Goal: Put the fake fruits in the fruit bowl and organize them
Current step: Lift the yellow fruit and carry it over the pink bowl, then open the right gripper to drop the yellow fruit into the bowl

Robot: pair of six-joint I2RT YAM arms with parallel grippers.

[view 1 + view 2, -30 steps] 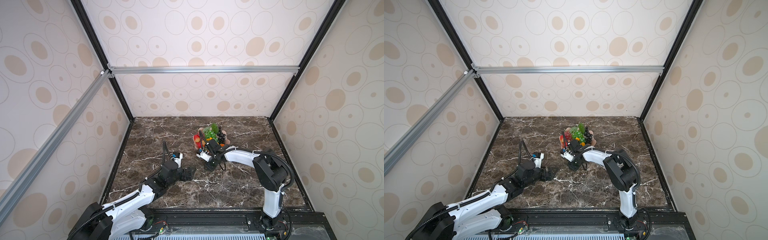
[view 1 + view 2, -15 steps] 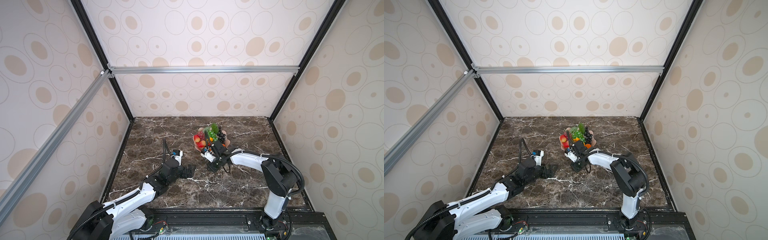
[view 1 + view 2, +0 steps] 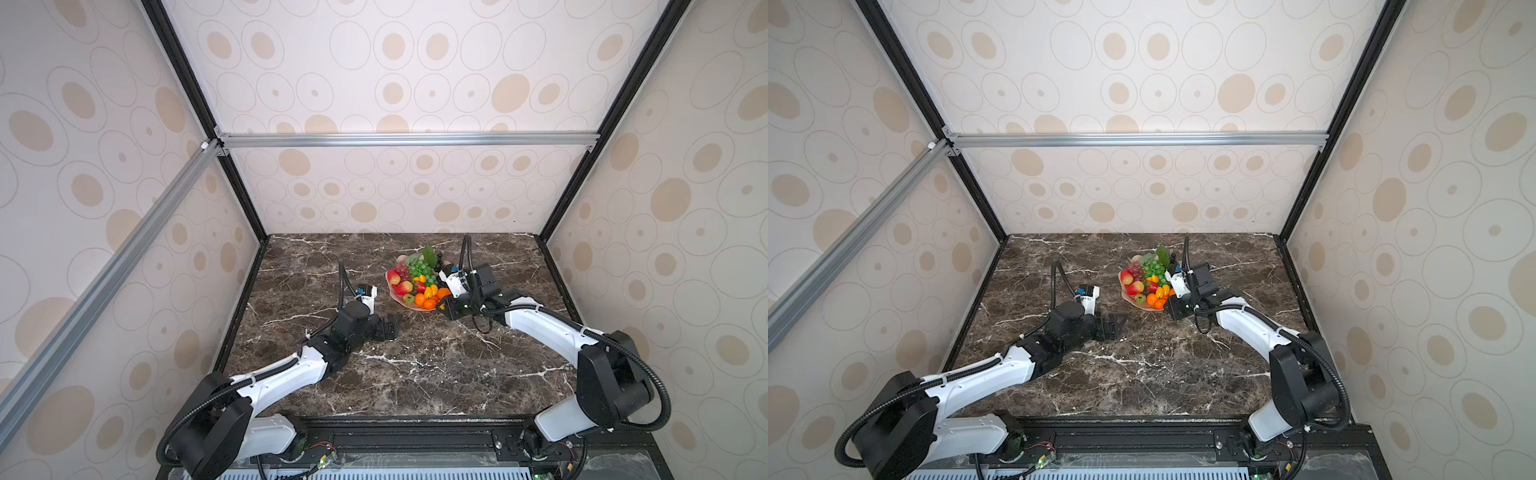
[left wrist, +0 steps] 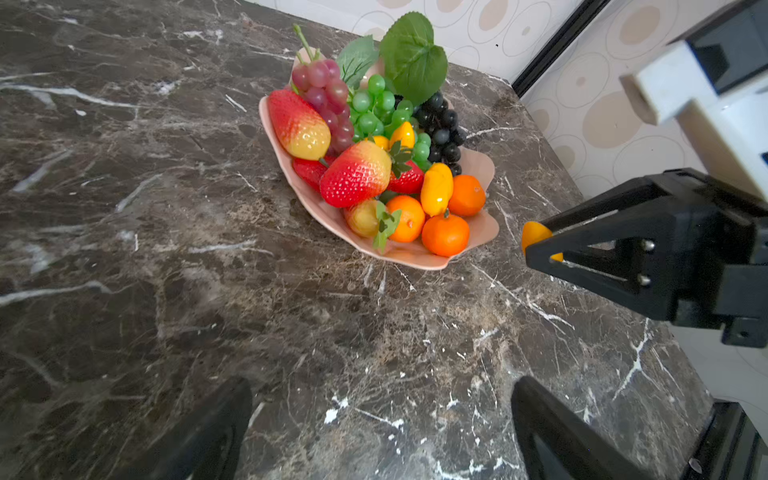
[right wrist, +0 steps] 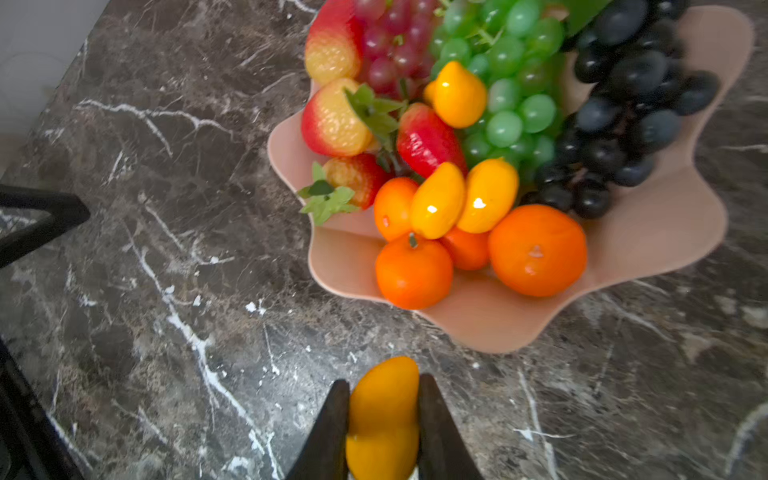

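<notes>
My right fingers (image 5: pixel 328 428), clamped on one oval (image 5: pixel 384 415), sit at the lower-right rim of the mid-frame bowl (image 3: pixel 390 284) holding four tangerines (image 5: pixel 536 249) and three ovals (image 5: pixel 457 95); left fingers (image 4: pixel 552 432) spread apart, lower left over the counter (image 4: pixel 124 249).

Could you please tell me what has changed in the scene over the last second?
The right gripper shifted rightward along the near edge of the bowl and is now closed on a yellow-orange oval fruit; the earlier pictures are too small to show whether it already held it. The left gripper edged slightly toward the bowl, jaws open. The bowl and its piled fruits stayed put.
</notes>
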